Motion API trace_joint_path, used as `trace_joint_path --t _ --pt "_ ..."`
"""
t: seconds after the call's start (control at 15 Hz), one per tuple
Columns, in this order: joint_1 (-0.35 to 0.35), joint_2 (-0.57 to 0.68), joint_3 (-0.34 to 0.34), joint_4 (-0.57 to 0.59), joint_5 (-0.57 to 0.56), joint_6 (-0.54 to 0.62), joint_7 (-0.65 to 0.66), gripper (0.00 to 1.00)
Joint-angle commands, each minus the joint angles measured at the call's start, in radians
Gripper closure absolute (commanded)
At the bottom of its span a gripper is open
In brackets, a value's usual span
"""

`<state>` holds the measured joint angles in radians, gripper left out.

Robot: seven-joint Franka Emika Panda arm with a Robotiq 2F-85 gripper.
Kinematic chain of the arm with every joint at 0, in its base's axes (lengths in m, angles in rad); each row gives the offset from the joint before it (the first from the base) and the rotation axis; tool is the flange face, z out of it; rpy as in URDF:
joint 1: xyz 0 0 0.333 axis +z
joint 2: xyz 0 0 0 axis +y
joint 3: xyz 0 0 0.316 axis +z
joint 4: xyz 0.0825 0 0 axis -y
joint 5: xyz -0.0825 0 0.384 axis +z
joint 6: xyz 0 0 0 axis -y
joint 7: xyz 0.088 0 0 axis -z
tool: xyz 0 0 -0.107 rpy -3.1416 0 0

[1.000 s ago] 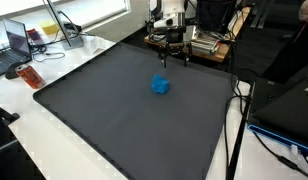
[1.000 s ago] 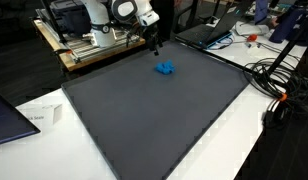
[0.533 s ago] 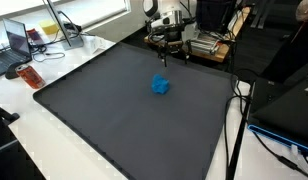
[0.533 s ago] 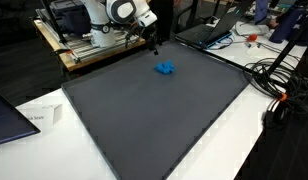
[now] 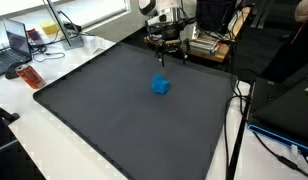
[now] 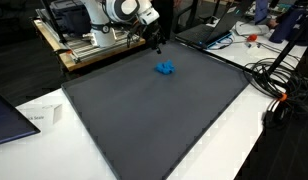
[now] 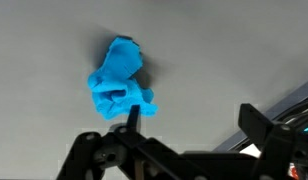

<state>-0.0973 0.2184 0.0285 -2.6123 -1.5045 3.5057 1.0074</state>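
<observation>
Claw point(image 5: 166, 54) hangs spread wide (empty) near blue toy point(image 5: 160, 86) on dark mat point(image 5: 114, 115).

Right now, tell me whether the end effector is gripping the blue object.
No: in an exterior view the open end effector hangs apart from the blue object, which lies on the dark mat.

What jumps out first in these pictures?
A small bright blue lumpy object sits alone on the large dark grey mat, toward the robot's end. The robot's black gripper hangs open over that end of the mat, apart from the blue object.
</observation>
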Motion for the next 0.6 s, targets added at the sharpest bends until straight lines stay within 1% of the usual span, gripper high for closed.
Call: trace_joint_path --t 0.0,0.07,0.33,0.47,0.53 --pt "0.004 0.000 -0.002 -0.006 -0.012 -0.035 0.023 0.00" --pt "0.008 -0.002 -0.003 -0.015 -0.014 -0.076 0.043 0.00" --pt "0.015 -0.027 0.000 -0.029 0.011 -0.189 0.050 0.00" --pt "0.008 -0.026 0.003 -0.027 0.008 -0.178 0.040 0.00" --pt "0.010 -0.033 -0.002 -0.066 0.182 -0.160 -0.134 0.00"
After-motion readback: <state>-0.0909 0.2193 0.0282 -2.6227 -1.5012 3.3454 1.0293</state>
